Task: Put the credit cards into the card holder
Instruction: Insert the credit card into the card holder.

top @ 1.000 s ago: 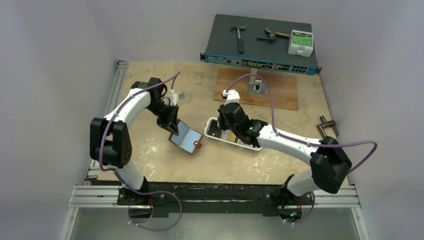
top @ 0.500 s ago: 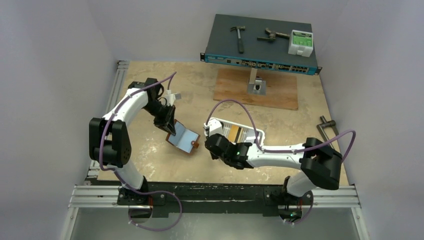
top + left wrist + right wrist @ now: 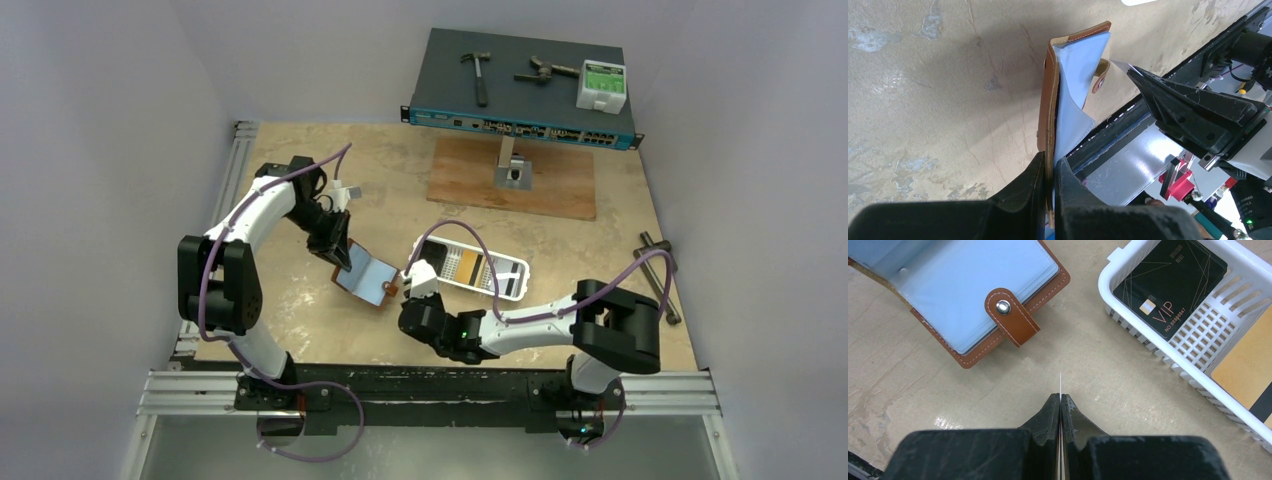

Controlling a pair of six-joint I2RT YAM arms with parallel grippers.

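Note:
The card holder (image 3: 368, 277) is a brown leather wallet with pale blue pockets, lying open left of centre. My left gripper (image 3: 340, 255) is shut on its cover edge (image 3: 1048, 100), lifting that flap up. My right gripper (image 3: 408, 296) is shut on a thin white credit card (image 3: 1060, 382), seen edge-on and sticking out past the fingertips (image 3: 1051, 402). It hangs just short of the snap tab (image 3: 1012, 315). A black VIP card (image 3: 1170, 282) and an orange-yellow card (image 3: 1243, 370) lie in the white slotted tray (image 3: 1128, 305).
The tray (image 3: 520, 275) sits right of the wallet. A wooden board (image 3: 470, 180) with a metal bracket lies behind it. A network switch (image 3: 520, 90) carrying a hammer and tools stands at the back. A metal tool (image 3: 655, 270) lies at the right edge.
My right arm has swung from over the tray down to the front left, carrying the white card to the wallet's snap tab. The left gripper has held the wallet cover almost still.

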